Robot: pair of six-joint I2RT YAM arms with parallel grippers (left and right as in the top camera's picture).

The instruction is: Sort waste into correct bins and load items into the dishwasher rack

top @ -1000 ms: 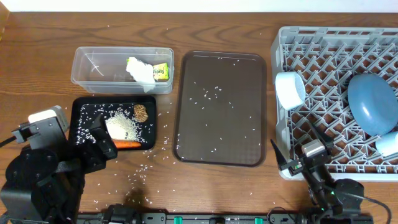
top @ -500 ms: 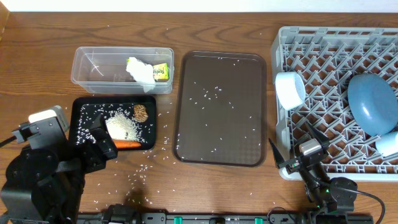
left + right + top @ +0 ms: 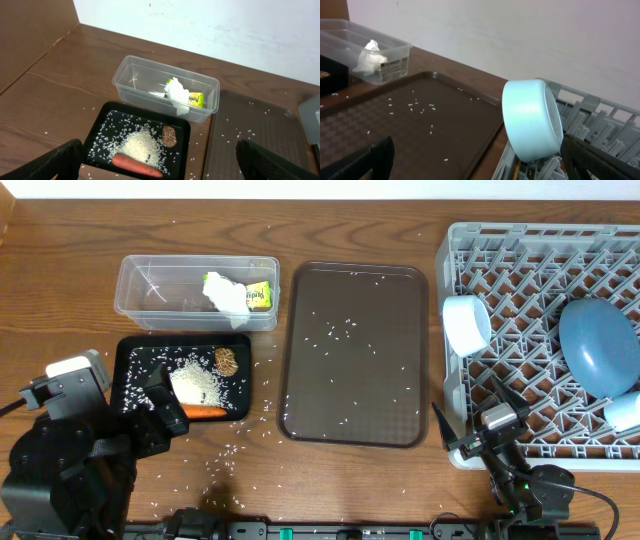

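Note:
The clear tub (image 3: pixel 150 290) holds the white tissue (image 3: pixel 225 293) and the yellow-green wrapper (image 3: pixel 260 295); the tub also shows in the left wrist view (image 3: pixel 135 80). The black tray (image 3: pixel 135 380) holds a rice heap (image 3: pixel 197 385), the brown lump (image 3: pixel 227 361) and the carrot (image 3: pixel 205 412). The grey rack (image 3: pixel 530 255) holds the white bowl (image 3: pixel 466 325) on its side, the dark-blue plate (image 3: pixel 598 345) and a pale cup (image 3: pixel 625 410) at the right edge. My left gripper (image 3: pixel 160 405) is open over the black tray's front edge. My right gripper (image 3: pixel 472 420) is open at the rack's front left corner, just below the bowl (image 3: pixel 530 120).
The brown serving tray (image 3: pixel 353 352) lies between the bins and the rack, with loose rice grains on it. More grains are scattered on the wooden table around the black tray (image 3: pixel 97 130). A white wall stands behind the table.
The right arm has barely moved. The left arm and all objects are unchanged.

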